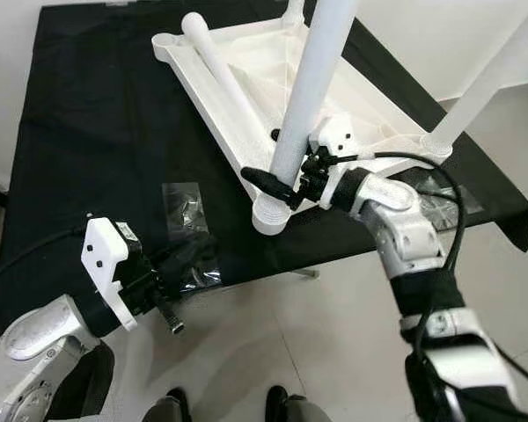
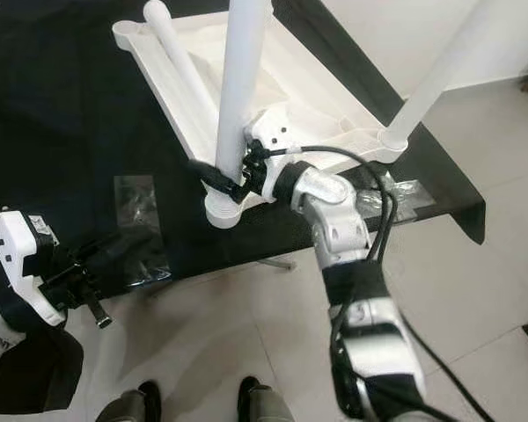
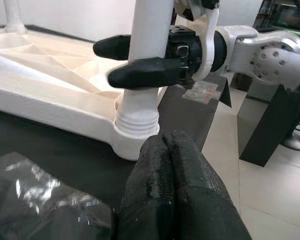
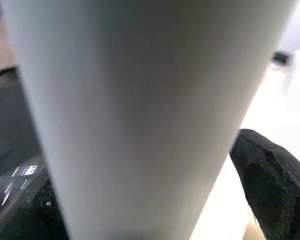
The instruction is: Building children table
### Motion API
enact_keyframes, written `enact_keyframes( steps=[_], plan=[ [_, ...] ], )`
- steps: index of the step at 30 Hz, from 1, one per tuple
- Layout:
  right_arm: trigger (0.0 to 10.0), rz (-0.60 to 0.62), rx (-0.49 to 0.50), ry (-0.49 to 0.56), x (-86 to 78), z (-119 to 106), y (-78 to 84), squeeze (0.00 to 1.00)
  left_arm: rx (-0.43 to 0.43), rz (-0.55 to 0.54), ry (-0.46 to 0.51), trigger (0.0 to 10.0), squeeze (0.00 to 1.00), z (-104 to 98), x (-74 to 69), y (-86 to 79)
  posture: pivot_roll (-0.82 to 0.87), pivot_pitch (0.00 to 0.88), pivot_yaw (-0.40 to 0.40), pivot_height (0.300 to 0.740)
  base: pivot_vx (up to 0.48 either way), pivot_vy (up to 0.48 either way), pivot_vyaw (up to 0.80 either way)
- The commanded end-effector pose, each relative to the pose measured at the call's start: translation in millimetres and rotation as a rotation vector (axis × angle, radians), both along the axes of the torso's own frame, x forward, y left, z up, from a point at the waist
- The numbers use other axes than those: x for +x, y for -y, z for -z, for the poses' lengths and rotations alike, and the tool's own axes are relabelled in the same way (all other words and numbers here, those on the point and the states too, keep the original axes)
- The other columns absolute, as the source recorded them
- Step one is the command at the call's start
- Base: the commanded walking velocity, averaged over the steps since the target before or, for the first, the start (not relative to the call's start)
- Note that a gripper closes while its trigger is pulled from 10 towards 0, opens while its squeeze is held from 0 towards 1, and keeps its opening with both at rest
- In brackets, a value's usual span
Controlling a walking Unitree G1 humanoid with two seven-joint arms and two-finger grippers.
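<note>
All three upright table legs (image 1: 312, 83) run off the top edge; bag contents (image 1: 187, 209) unreadable.

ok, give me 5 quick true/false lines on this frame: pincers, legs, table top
1. The right pincer is closed around an upright white leg. True.
2. The white table top lies upside down on the black cloth. True.
3. The left pincer is holding a second leg. False: its fingers are pressed together on nothing, over the near edge of the cloth.
4. All the legs are already standing in their sockets. False: one loose leg lies flat inside the table top.
5. A clear plastic bag lies on the cloth, to the left of the gripped leg. True.
</note>
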State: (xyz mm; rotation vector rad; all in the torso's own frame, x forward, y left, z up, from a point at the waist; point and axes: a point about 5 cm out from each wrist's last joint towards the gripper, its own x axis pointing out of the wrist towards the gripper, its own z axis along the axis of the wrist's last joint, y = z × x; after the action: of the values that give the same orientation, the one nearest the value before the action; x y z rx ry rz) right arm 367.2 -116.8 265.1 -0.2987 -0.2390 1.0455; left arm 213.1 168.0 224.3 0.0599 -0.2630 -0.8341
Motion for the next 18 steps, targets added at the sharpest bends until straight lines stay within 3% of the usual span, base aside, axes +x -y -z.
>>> enact_keyframes(
  steps=[1, 9, 10, 11, 12, 13, 18],
  plan=[
    [10.0, -0.056, -0.055, -0.029, 1.5, 7, 7.2, 0.00, 0.013, 0.009, -0.005, 10.0, 0.00, -1, -6.6, 1.6, 0.15, 0.346, -0.114, 0.740, 0.000, 0.000, 0.00],
    [10.0, -0.162, -0.040, -0.062, 10.5, -8, 13.8, 0.00, 0.022, -0.072, 0.010, 10.0, 0.00, -6, -12.2, -10.8, 0.17, 0.378, -0.114, 0.740, 0.000, 0.000, 0.00],
    [4.6, -0.189, -0.045, -0.073, 11.2, -7, 13.3, 0.00, 0.025, -0.078, 0.011, 10.0, 0.00, -7, -13.3, -12.1, 0.18, 0.386, -0.116, 0.740, 0.000, 0.000, 0.00],
    [1.9, -0.213, -0.057, -0.077, 11.7, -6, 12.7, 0.00, 0.026, -0.080, 0.010, 10.0, 0.00, -7, -14.0, -12.5, 0.18, 0.386, -0.116, 0.740, 0.000, 0.000, 0.00],
    [1.9, -0.213, -0.057, -0.077, 11.7, -6, 12.7, 0.00, 0.026, -0.080, 0.010, 10.0, 0.00, -7, -14.0, -12.5, 0.18, 0.386, -0.116, 0.740, 0.000, 0.000, 0.00],
    [0.0, -0.238, -0.066, -0.082, 11.7, -6, 12.2, 0.00, 0.025, -0.076, 0.006, 10.0, 0.00, -7, -14.8, -12.0, 0.18, 0.388, -0.118, 0.740, 0.000, 0.000, 0.00],
    [0.0, -0.295, -0.077, -0.080, 12.7, -13, 13.0, 0.00, 0.019, -0.058, -0.005, 10.0, 0.00, -6, -15.1, -7.8, 0.17, 0.377, -0.122, 0.740, 0.000, 0.000, 0.00]
  ],
)
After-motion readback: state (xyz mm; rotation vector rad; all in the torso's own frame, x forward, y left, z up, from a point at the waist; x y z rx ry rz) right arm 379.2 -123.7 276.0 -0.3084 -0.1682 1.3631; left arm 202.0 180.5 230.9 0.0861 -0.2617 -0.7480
